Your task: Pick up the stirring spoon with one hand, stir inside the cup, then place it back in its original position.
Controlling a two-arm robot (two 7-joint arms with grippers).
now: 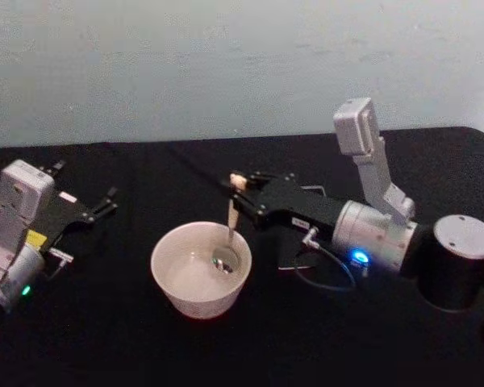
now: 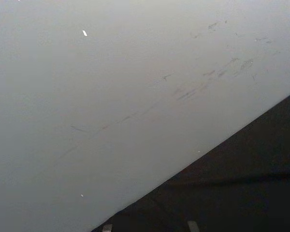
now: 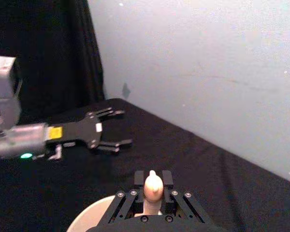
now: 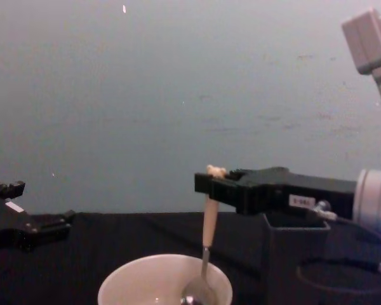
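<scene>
- The right gripper (image 1: pixel 240 187) reaches in from the right edge of the black counter (image 1: pixel 105 339) and hangs over the far right part of the cup's rim
- Its jaws are closed on the top of the spoon (image 1: pixel 230 222), pinching the beige handle just under the small bear head
- In the right wrist view the bear head of the spoon (image 3: pixel 153 186) pokes up between the two sides of the right gripper (image 3: pixel 153 189), with a curve of the cup (image 3: pixel 87 222) below it
- The spoon hangs almost upright, its handle leaning slightly, with the shiny metal bowl down inside the cup and toward the cup's right side
- From the chest view the spoon (image 4: pixel 209 229) drops straight down from the right gripper (image 4: pixel 209 181) into the cup (image 4: pixel 133 270); I cannot tell whether the metal bowl touches the bottom
- The cup (image 1: pixel 194 302) stands upright about midway between the left and right edges of the counter, nearer the front edge than the back
- The dark square holder (image 4: pixel 282 248) stands just right of the cup, under the right gripper's body
- The left gripper (image 1: pixel 85 184) lies low by the left edge of the counter, well apart from the cup, its jaws spread open and holding nothing
- The right wrist view and the chest view show the left gripper (image 3: pixel 118 128) (image 4: pixel 41 203) the same way
- A pale wall (image 2: pixel 135 96) rises behind the back edge of the counter
</scene>
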